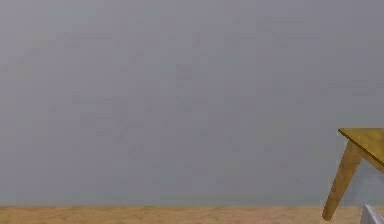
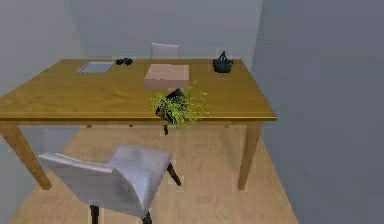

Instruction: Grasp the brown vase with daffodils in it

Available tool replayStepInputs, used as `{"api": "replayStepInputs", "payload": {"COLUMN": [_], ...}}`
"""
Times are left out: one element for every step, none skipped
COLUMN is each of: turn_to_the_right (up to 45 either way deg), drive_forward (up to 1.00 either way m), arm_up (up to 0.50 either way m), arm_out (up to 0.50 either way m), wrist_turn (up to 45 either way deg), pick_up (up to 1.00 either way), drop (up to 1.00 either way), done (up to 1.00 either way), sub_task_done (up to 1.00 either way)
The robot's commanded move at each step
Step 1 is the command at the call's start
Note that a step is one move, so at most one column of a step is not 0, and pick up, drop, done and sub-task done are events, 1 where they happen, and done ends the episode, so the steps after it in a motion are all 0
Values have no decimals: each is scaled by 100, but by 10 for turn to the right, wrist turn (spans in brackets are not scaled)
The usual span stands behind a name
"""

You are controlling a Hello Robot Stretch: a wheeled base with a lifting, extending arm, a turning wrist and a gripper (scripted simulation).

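**Daffodils at the bench's near edge**

The wide, golden-brown wooden bench (image 2: 60, 98) carries the vase of daffodils (image 2: 181, 107), a bushy spray of green leaves flecked with yellow around a small dark body. It sits at the near long edge, a little toward the right-hand corner, and its leaves reach over that edge. Whether it stands upright or lies tipped cannot be told.

A flat, pale tan rectangular box (image 2: 167, 72) lies beyond it, mid-bench. A dark, rounded pot with a handle (image 2: 222, 65) stands near the far right corner. A thin grey flat sheet (image 2: 97, 68) and a small black object (image 2: 123, 61) lie toward the far left corner.

A light grey padded chair (image 2: 120, 175) stands before the near edge, and a white chair back (image 2: 165, 48) rises behind the far edge.

In the forward view, one bench corner (image 1: 366, 139) stands against a plain grey wall (image 1: 170, 100).

The pincer's state cannot be told.
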Motion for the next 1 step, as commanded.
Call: {"api": "replayStepInputs", "payload": {"turn_to_the_right": [0], "drive_forward": [0], "arm_up": [50], "arm_out": [0], "wrist_turn": [0], "pick_up": [0], "drop": [0], "done": [0], "sub_task_done": [0]}}
